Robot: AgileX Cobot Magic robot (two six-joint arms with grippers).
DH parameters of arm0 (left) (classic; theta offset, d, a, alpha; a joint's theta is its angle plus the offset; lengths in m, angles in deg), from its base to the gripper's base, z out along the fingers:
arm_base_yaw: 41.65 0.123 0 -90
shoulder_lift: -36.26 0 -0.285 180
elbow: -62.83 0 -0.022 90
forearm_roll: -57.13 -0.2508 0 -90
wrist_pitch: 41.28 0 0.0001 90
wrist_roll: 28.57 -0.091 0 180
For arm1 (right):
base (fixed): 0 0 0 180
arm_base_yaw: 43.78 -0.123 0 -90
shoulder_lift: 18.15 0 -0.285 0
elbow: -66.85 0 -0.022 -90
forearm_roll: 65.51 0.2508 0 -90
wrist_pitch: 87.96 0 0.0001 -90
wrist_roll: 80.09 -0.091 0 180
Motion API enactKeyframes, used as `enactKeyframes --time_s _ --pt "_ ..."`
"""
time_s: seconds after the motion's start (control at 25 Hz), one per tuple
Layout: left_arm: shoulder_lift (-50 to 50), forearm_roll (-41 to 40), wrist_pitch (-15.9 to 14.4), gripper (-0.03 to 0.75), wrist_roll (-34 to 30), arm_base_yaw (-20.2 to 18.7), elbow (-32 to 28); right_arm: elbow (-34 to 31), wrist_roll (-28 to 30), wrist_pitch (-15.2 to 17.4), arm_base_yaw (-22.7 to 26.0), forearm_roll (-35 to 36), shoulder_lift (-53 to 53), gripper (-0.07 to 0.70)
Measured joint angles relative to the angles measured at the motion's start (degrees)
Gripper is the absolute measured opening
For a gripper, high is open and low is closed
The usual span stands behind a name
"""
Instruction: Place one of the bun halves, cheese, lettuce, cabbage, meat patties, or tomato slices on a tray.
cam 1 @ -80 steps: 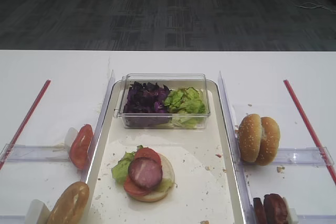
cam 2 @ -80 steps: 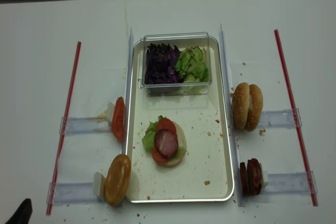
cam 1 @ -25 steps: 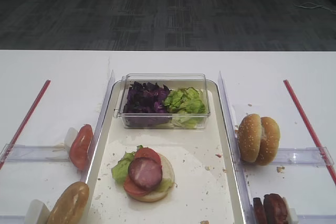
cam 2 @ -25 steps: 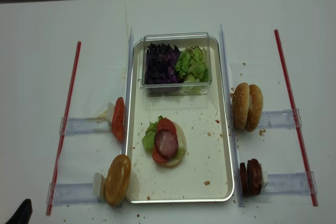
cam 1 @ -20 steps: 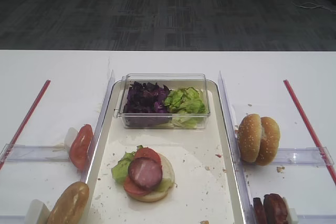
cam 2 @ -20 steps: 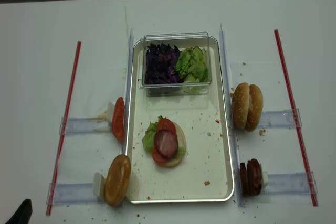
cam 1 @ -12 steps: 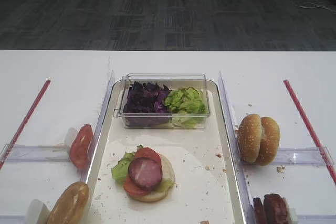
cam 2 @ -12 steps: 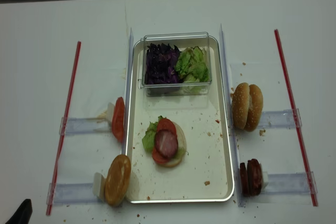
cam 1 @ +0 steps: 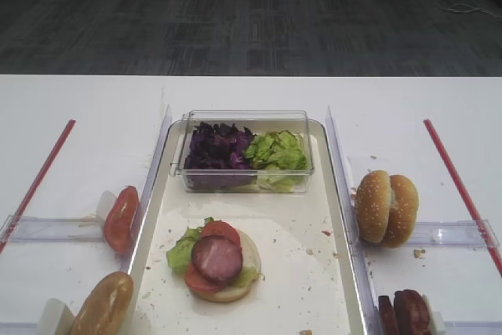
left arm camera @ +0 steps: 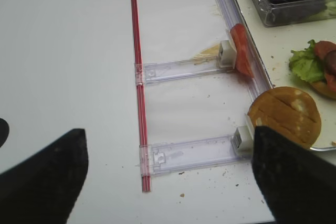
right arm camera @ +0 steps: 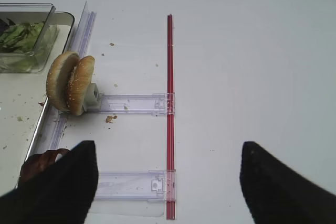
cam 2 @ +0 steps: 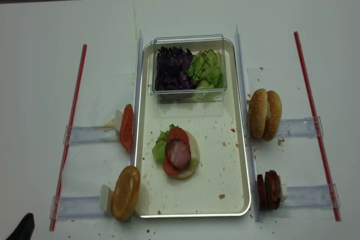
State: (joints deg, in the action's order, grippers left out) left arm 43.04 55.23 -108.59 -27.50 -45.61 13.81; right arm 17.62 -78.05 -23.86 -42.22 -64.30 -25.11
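On the tray [cam 2: 233, 172] lies a bun half stacked with lettuce, tomato and a meat patty [cam 2: 178, 153]. Two bun halves [right arm camera: 70, 82] stand on the right rack, with meat patties [cam 2: 269, 189] on the rack nearer me. At the left stand a tomato slice [left arm camera: 241, 50] and a bun half [left arm camera: 284, 116]. Cabbage [cam 1: 217, 147] and lettuce [cam 1: 276, 149] fill the tub. Cheese is out of view. My right gripper [right arm camera: 168, 182] hovers open, back from the near right rack. My left gripper [left arm camera: 168, 177] hovers open, back from the near left rack. Both are empty.
The clear tub [cam 2: 188, 40] sits at the tray's far end. Clear racks [right arm camera: 131, 103] and red strips [right arm camera: 169, 77] lie on the white table at both sides. Upright clear walls [cam 1: 336, 154] flank the tray. Crumbs dot the tray floor.
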Motion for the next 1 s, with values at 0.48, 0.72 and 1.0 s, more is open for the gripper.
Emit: enactKeyframes --time_s 0.48,0.72,1.0 --pt "0.0 0.0 0.0 0.616 0.0 0.0 0.0 0.0 0.0 0.0 0.0 0.0 0.0 0.59" --pt "0.0 0.0 0.0 0.616 0.0 0.0 0.0 0.0 0.0 0.0 0.0 0.0 0.0 0.59" --pt "0.0 0.0 0.0 0.616 0.0 0.0 0.0 0.0 0.0 0.0 0.0 0.0 0.0 0.59"
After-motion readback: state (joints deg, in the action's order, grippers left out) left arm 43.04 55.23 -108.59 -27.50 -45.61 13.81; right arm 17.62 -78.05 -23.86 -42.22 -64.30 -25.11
